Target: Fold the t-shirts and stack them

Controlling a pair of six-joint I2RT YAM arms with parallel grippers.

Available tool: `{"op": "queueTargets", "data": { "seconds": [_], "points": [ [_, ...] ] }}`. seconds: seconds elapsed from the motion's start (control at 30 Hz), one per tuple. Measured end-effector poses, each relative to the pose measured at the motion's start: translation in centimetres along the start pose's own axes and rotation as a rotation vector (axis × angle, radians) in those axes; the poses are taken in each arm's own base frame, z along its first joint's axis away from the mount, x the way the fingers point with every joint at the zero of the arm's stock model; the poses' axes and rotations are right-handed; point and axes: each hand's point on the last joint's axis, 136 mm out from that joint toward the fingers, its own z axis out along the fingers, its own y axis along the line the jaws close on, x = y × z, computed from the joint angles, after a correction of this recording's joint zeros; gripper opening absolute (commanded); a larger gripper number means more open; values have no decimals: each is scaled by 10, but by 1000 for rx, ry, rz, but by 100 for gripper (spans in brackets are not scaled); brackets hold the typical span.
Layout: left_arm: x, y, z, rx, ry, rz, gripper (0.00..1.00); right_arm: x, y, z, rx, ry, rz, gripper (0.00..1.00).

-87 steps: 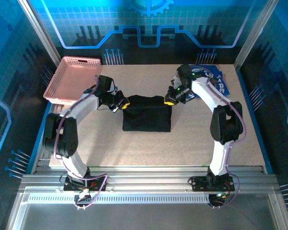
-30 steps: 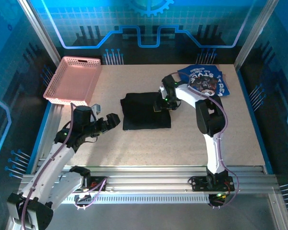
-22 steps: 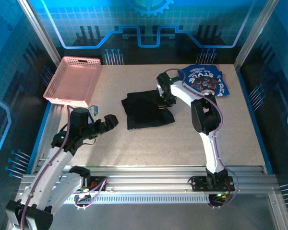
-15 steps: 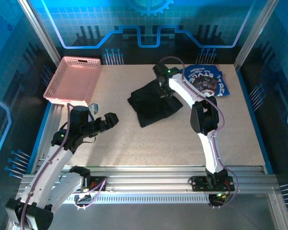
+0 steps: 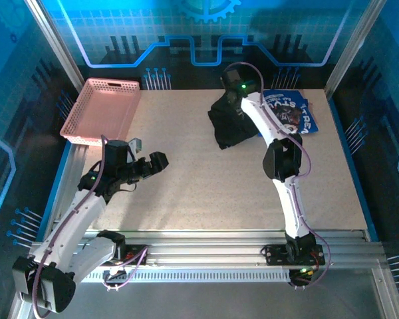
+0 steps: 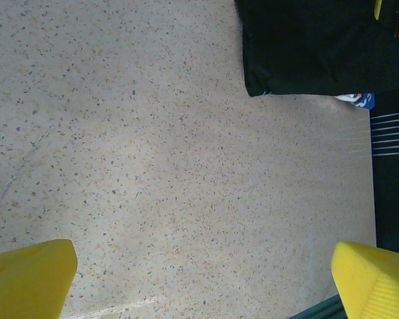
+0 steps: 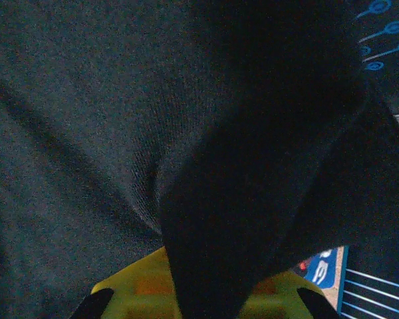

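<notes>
1. From the top camera, the right gripper point(image 5: 233, 111) is reaching to the far side of the table point(image 5: 206, 199), and its fingers are clamping the black t-shirt point(image 5: 229, 133). The shirt is hanging bunched and crumpled under it, just left of the blue t-shirt point(image 5: 291, 114), which is lying flat in the far right corner. The left gripper point(image 5: 157, 161) is hovering over bare table near the left edge, with its fingers spread apart and nothing between them. The pink basket point(image 5: 100, 109) is sitting at the far left corner, well apart from both shirts.

2. From the left wrist camera, the two yellow fingertips point(image 6: 28, 276) are standing wide apart at the bottom corners, with speckled table showing between them. The black t-shirt point(image 6: 312, 46) is showing at the top right, and a sliver of the blue t-shirt point(image 6: 359, 100) is peeking out under its edge.

3. From the right wrist camera, the black t-shirt point(image 7: 153, 113) is draping in dark folds over the yellow fingers point(image 7: 136, 287), one fold running down between them. A corner of the blue t-shirt point(image 7: 322, 266) is showing at the lower right.
</notes>
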Motion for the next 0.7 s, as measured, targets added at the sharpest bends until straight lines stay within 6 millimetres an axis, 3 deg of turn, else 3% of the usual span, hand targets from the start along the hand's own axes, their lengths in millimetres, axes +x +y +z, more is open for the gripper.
{"op": "queueTargets", "data": {
  "seconds": [0.37,0.7],
  "points": [
    [-2,3,-4,-21,-23,2,99,10,-94,39,71,2,181,0],
    [3,14,-10,-88,-7,-15,99,32,-129,76,-36,17,320,2]
  ]
}}
